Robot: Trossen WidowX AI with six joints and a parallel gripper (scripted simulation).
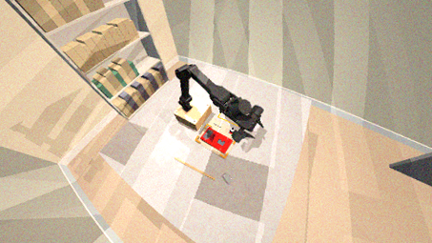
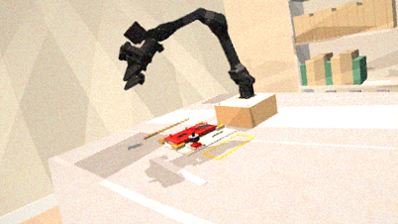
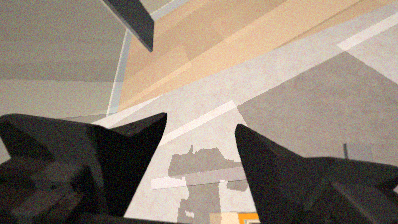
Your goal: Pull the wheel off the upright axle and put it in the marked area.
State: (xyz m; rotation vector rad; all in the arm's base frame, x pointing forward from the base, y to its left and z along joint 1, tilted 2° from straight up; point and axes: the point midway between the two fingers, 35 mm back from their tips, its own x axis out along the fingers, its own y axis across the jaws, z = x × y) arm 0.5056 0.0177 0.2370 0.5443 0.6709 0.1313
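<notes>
The claw (image 2: 133, 80) is hanging open, gripping nothing; far below it, the wheel (image 2: 195, 139) (small, likely rigid, light) is wanting a rim grip.

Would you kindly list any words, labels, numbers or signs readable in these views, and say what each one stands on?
No readable text appears in any view.
Tan cardboard boxes on the shelves: plain faces, no lettering visible.
Flat red fixture plate: dark marks only, too small and blurred to read.
Yellow outlined rectangle on the table: a plain outline marking, no writing.
Black arm's tool: no markings.
</notes>
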